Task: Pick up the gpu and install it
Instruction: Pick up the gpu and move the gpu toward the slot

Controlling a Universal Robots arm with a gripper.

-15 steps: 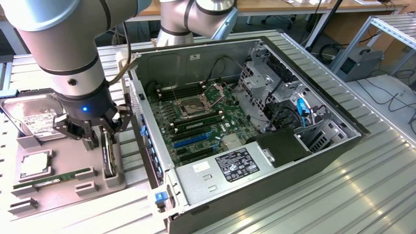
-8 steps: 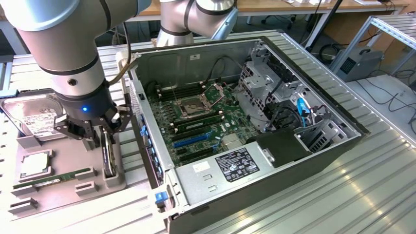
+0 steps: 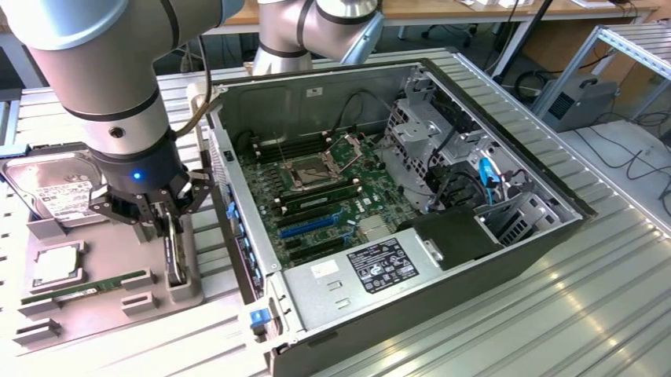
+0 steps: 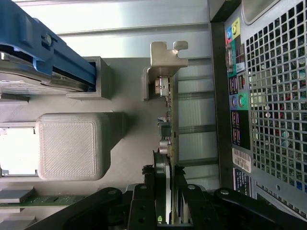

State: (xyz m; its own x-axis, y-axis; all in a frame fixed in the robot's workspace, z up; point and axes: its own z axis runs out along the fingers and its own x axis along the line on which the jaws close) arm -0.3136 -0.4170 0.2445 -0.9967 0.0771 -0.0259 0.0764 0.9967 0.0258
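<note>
The gpu (image 3: 178, 255) stands on its long edge in a slot of the grey holder tray (image 3: 105, 322), just outside the computer case's rear wall, at the exterior view's left. In the wrist view the gpu (image 4: 171, 120) runs away from the camera to its silvery bracket (image 4: 163, 57). My gripper (image 3: 171, 229) is lowered straight over the card's near end. Its dark fingers (image 4: 160, 175) straddle the card closely, one on each side, and the gripper (image 4: 169, 191) is closed on it. The card still sits in its slot.
The open computer case (image 3: 504, 157) lies on its side with the motherboard (image 3: 325, 196) exposed, right beside the tray. The case's perforated rear panel (image 4: 273, 96) is close to the card. On the tray lie a hard drive (image 3: 53, 188), a processor (image 3: 53, 267) and a green memory stick (image 3: 84, 289).
</note>
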